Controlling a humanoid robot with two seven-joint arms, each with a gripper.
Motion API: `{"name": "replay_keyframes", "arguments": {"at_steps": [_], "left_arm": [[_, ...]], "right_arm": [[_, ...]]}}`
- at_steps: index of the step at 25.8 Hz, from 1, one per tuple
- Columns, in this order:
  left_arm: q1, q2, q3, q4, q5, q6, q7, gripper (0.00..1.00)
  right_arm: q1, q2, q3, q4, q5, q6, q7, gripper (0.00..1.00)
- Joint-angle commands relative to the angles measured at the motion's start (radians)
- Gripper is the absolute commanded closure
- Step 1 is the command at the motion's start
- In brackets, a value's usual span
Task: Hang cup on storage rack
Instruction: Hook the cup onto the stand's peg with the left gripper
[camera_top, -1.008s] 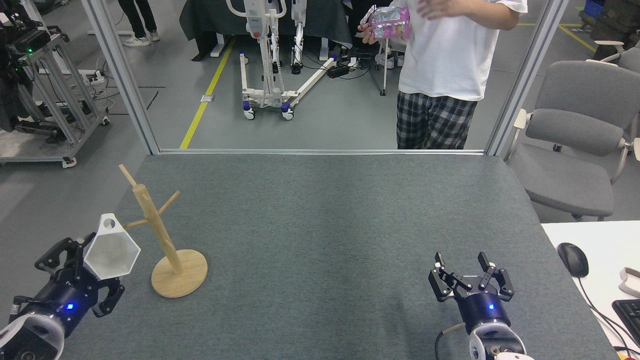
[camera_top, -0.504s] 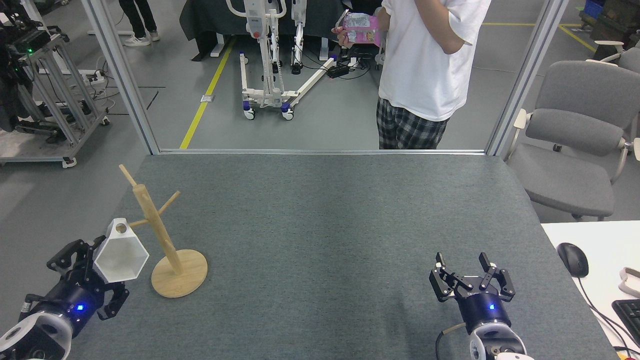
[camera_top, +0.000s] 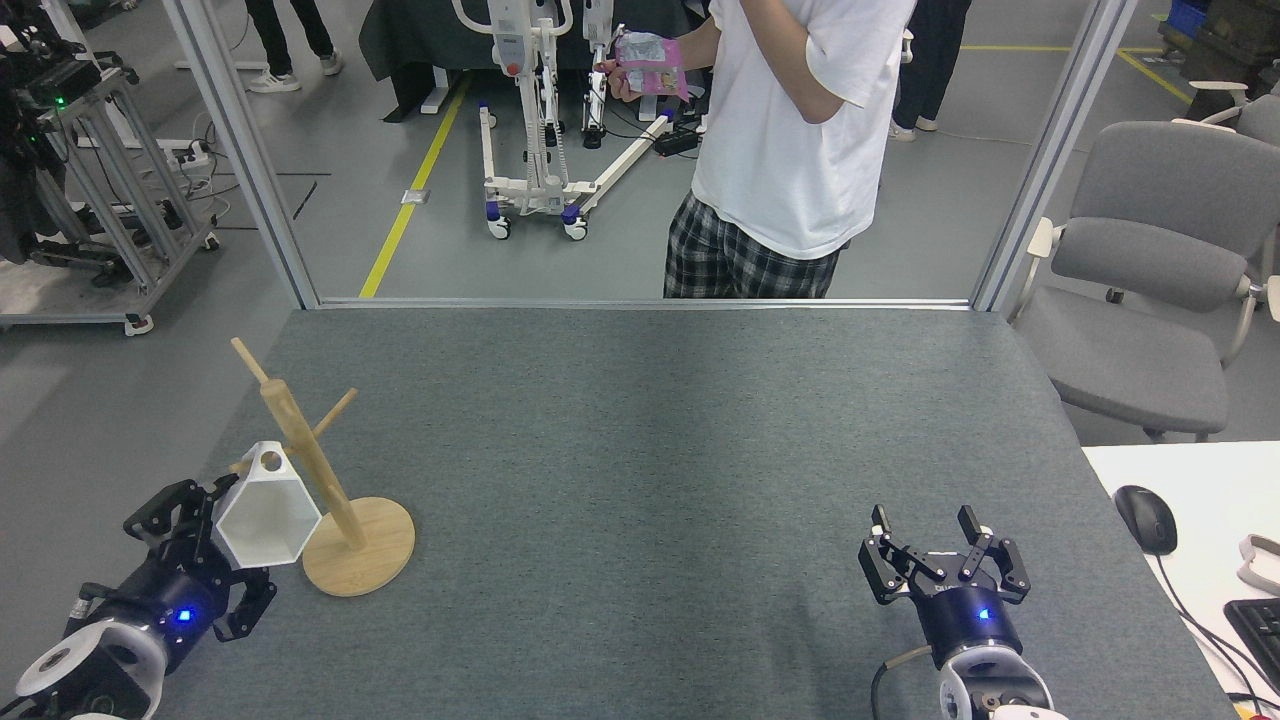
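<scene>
The white faceted cup is held in the air at the left, its hexagonal mouth facing me and its tab with a round hole at the top. My left gripper is shut on the cup from behind. The wooden storage rack stands just right of the cup on its round disc base, its post slanted. The cup's tab sits against the rack's low left peg, which it partly hides; whether the peg passes through the hole I cannot tell. My right gripper rests open and holds nothing near the table's front right.
The grey table stretches between the two arms. A person in a white shirt stands beyond the far edge, holding a pink packet. A grey chair is at the right, and a mouse lies on a white desk.
My left gripper carried the cup down and right, up against the rack, whose post has shifted slightly. The person walked left. The right arm stayed still.
</scene>
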Motion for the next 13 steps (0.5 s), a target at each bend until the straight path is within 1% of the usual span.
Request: {"name": "replay_keyframes", "arguments": {"at_steps": [1, 3, 4, 7, 9, 13], "left_arm": [[-0.016, -0.002, -0.019, 0.002, -0.014, 0.001, 0.001, 0.95], [-0.019, -0.004, -0.019, 0.000, -0.014, 0.007, -0.001, 0.68], [-0.021, -0.005, -0.019, 0.000, -0.016, 0.007, -0.001, 0.57], [-0.024, -0.007, -0.019, 0.002, -0.016, 0.008, 0.001, 0.37], [-0.026, -0.011, -0.017, 0.002, -0.016, 0.010, 0.001, 0.25], [-0.027, -0.028, -0.017, 0.012, -0.014, 0.027, 0.001, 0.11]], "right_arm": [[0.000, 0.001, 0.000, 0.000, 0.000, 0.000, 0.000, 0.01], [0.000, 0.001, 0.000, 0.000, 0.000, 0.000, 0.000, 0.01], [0.000, 0.001, 0.000, 0.000, 0.000, 0.000, 0.000, 0.01], [0.000, 0.001, 0.000, 0.002, 0.000, 0.000, 0.000, 0.01], [0.000, 0.001, 0.000, 0.002, 0.000, 0.000, 0.000, 0.01], [0.002, 0.001, 0.002, 0.002, 0.000, 0.000, 0.000, 0.01]]}}
